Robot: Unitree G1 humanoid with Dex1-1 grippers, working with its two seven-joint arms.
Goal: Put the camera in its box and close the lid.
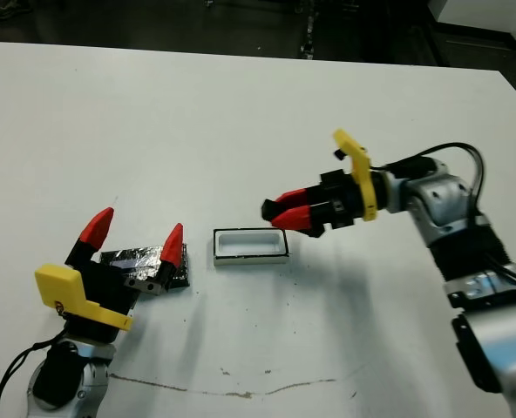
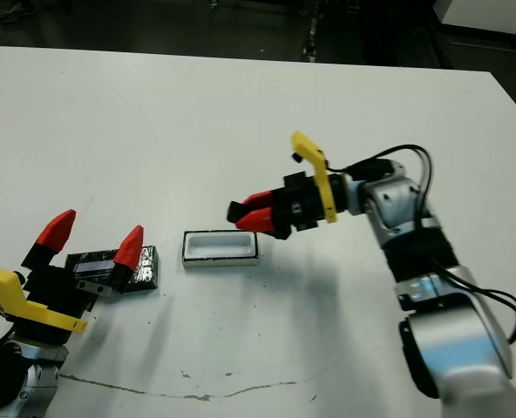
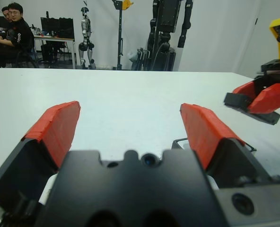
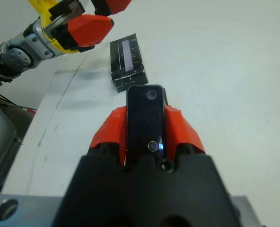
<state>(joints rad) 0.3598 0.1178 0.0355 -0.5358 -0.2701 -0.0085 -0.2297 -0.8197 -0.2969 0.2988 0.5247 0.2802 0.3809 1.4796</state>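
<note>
Head views: right tool (image 1: 286, 214) clamped on the camera (image 1: 270, 209), held in the air just right of the box (image 1: 250, 246) and above its right end, the camera's dark tip poking out past the red fingers. Box sits open on the counter (image 1: 241, 113), white inside, nothing in it. Lid (image 1: 145, 263) lies flat just left of the box, foil side up, not touching it. Left tool (image 1: 132, 240) spread wide, holding nothing, hanging over the lid, one finger at the lid's box-side end.

Left wrist view: the two red fingers (image 3: 55, 128) stand far apart with bare counter between; an edge of the box shows just behind the right-hand finger. Right tool with the camera shows further off, beyond the box. Person (image 3: 13, 28) seated far behind the counter.

Right wrist view: camera (image 4: 145, 118) pinched by its long sides between the fingers, glossy face up, roughly half sticking out. Lid (image 4: 126, 61) beyond it, left tool (image 4: 90, 21) over that.

Handling, my guess: camera is rigid, light, smooth-sided, so likely slippery; side pinch looks right, keep it level going into the snug box. Lid is thick and stiff, lying flat, so best taken across its short edges; foil may be slick.
</note>
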